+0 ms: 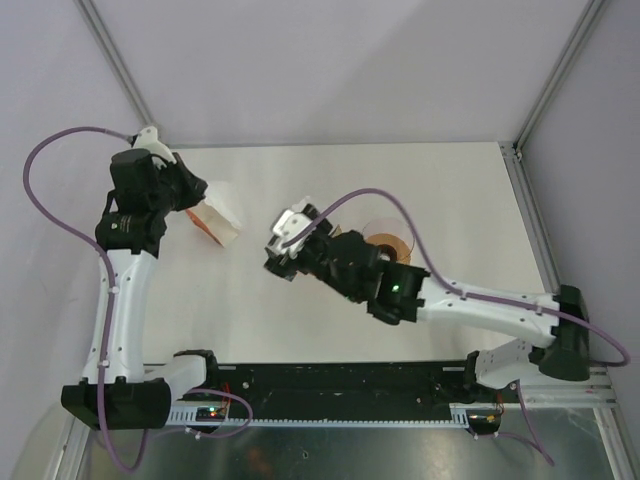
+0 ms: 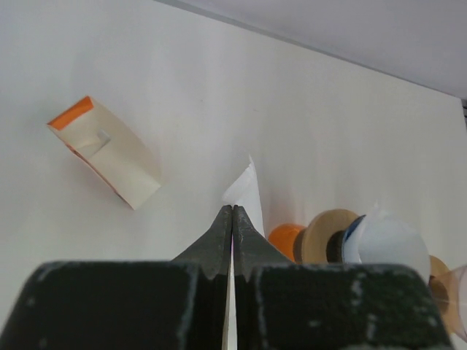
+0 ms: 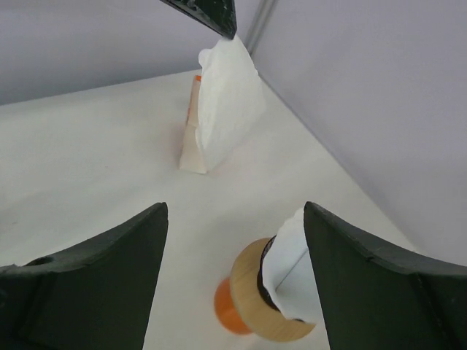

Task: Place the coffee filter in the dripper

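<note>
My left gripper [image 2: 232,211] is shut on a white coffee filter [image 2: 246,188] and holds it up above the table. The same filter [image 3: 230,102] hangs from the left fingertips [image 3: 215,16] in the right wrist view, and shows white [image 1: 226,204] from above. The dripper [image 3: 292,281] has an orange foot, a wooden ring and a white cone, and stands upright on the table. My right gripper [image 3: 235,211] stands open high above the table, the cone showing beside the right finger and the left finger well apart. The dripper [image 2: 343,237] is hidden under the right wrist [image 1: 290,240] from above.
A cream and orange carton [image 2: 109,149] stands on the table just behind the filter [image 1: 210,226]. A clear round vessel with an amber rim [image 1: 386,241] sits right of the right wrist. The enclosure wall [image 3: 365,87] rises close on the far side.
</note>
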Controlling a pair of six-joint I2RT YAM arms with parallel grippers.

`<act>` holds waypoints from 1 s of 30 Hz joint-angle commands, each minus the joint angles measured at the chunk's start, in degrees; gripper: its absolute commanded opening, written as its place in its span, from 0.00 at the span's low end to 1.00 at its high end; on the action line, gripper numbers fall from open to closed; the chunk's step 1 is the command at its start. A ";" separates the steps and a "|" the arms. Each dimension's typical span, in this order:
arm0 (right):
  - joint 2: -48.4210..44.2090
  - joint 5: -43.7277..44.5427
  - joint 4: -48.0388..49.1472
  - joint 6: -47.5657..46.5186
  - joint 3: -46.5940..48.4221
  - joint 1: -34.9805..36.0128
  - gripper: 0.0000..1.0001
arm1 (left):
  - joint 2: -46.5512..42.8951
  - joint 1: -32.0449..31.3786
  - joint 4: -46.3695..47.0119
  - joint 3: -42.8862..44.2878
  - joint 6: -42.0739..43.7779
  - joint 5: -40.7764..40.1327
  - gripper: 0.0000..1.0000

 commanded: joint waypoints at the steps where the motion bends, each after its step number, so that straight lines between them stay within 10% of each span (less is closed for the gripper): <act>1: 4.95 10.03 15.53 -13.19 2.24 3.26 0.80 | -1.17 -0.05 -3.21 4.05 -3.68 5.91 0.00; 30: 17.77 0.01 22.78 -14.25 2.85 -2.22 0.66 | -0.20 -0.03 -5.91 7.45 -6.23 12.26 0.00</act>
